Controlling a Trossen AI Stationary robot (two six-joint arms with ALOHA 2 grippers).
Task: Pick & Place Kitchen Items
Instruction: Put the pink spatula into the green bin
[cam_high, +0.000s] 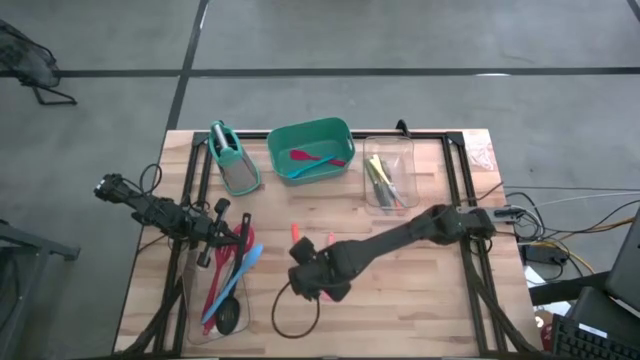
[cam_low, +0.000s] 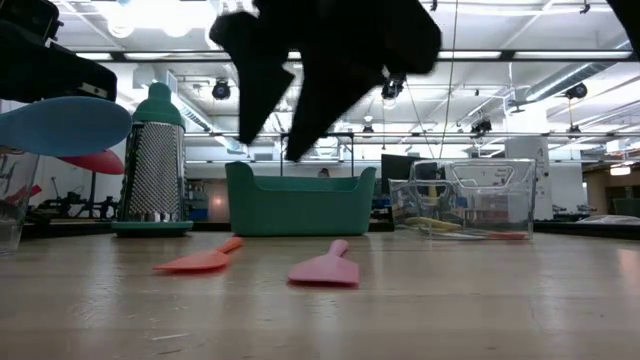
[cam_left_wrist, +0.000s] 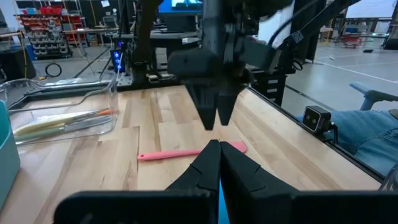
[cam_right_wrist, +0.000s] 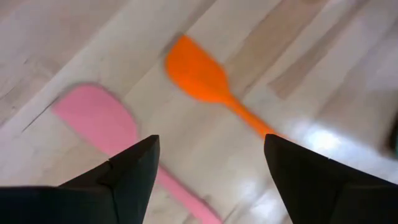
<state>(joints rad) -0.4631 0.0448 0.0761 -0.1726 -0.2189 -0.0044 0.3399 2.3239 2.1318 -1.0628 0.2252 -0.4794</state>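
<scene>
Directly below the right gripper (cam_right_wrist: 211, 168), whose fingers stand wide apart, lie the pink spatula (cam_right_wrist: 102, 124) and orange spatula (cam_right_wrist: 199, 78) side by side at mid-table, handles pointing away. Left gripper (cam_left_wrist: 219, 165), shut, waits farther off.

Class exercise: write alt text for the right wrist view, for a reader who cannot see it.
The right gripper hangs open over a pale wooden table, its two dark fingers framing an orange spatula and a pink spatula lying flat and apart below.

overhead looks straight down; low view level across table (cam_low: 420, 300); wrists close
</scene>
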